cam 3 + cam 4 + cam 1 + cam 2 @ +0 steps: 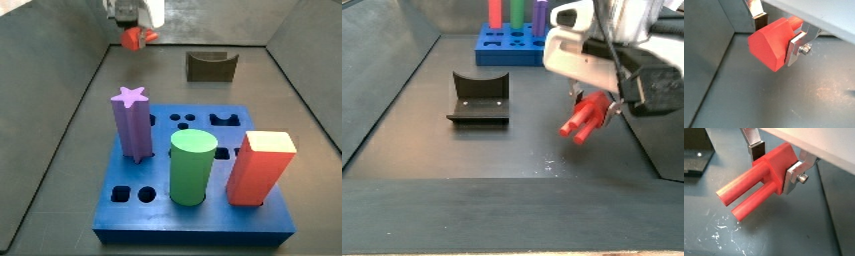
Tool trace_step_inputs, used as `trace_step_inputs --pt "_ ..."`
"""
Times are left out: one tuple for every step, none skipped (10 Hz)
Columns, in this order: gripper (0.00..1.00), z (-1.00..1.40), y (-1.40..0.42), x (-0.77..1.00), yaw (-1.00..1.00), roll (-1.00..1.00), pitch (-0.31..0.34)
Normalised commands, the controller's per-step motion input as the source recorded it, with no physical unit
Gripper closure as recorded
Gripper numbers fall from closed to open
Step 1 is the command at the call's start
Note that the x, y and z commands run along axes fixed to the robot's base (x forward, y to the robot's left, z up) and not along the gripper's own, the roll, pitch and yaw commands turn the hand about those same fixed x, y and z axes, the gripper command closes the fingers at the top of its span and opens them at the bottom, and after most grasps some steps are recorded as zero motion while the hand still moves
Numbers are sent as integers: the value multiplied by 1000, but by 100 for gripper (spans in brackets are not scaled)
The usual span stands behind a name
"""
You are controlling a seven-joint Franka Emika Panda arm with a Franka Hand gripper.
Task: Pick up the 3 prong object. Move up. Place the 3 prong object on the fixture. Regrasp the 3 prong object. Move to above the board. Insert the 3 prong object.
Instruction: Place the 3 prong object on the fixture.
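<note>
End effector (777,164) raised above floor, clamped on 3 prong object (754,185), prongs angled downward.

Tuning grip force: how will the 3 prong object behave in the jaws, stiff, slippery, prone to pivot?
Probably stiff: the 3 prong object looks like solid plastic. Likely light, hanging clear of the floor in the gripper. It may pivot: the prongs stick out well beyond the grip.

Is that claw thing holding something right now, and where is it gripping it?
Yes. The gripper holds the 3 prong object by its flat red base, prongs pointing free.
</note>
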Motion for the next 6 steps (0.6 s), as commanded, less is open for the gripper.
trace_step_inputs --pt "100 1000 0 0 0 0 0" --pt "100 1000 -4 -2 13 1 8" --pt "100 1000 -3 -13 9 7 26" --pt "100 1000 -1 -19 2 19 34" --pt "100 1000 3 -27 -10 40 41" --pt "100 1000 5 -32 -17 57 46"
